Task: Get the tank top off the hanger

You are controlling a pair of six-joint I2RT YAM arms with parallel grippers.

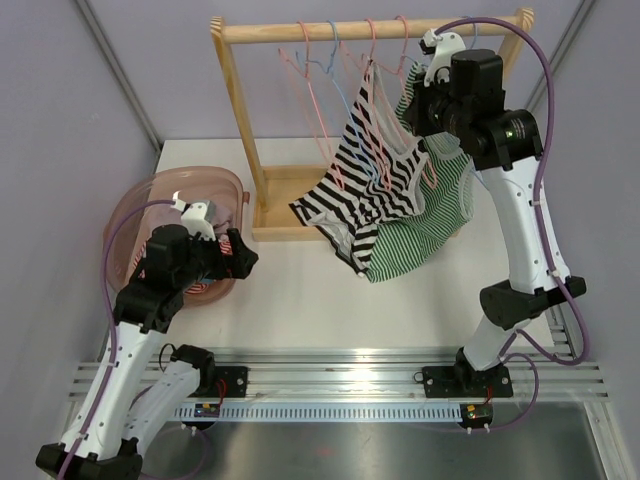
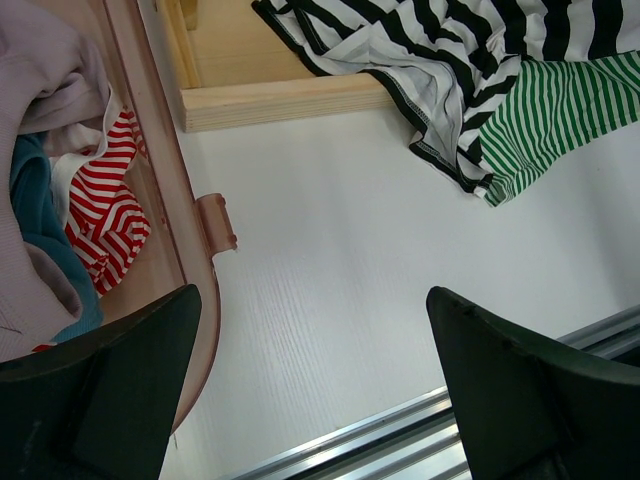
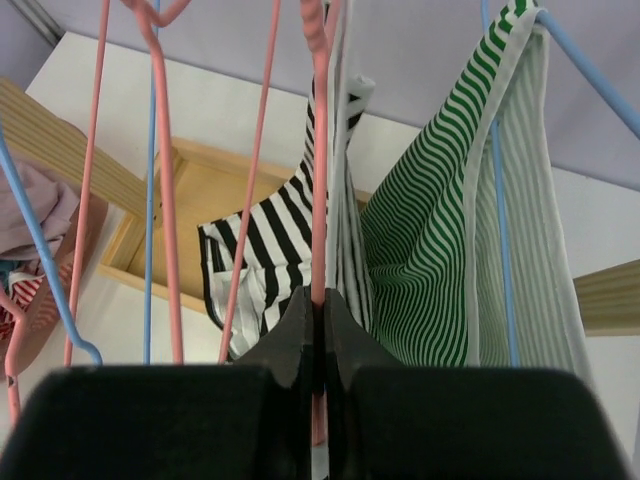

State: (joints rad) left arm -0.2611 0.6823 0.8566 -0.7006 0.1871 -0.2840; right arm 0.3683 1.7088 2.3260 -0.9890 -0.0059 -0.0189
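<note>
Barely started, by our read. The black-and-white tank top is still on the wooden rack. One strap runs up along the pink hanger, and the hem trails down over the rack base toward the tabletop.

The right hand is up at the rail, clenched on that pink hanger's wire with no gap between the jaws. The left hand is released with its fingers wide apart. It sits well above the tabletop just beside the pink basket and grasps nothing. Other clothes lie in the basket.

We judge all the real work is left: slip the straps off the hanger and pull the top clear.

Hard to make out:
- A green-striped tank top on a blue hanger overlaps the first one, and the task doesn't say which. We go with the one on the gripped hanger.
- The right arm covers the strap area in the top view, so we can't tell whether both straps sit on the hanger.
- The hanger hooks are cut off in the wrist view.
- We can't tell whether fabric is pinched in with the wire.
</note>
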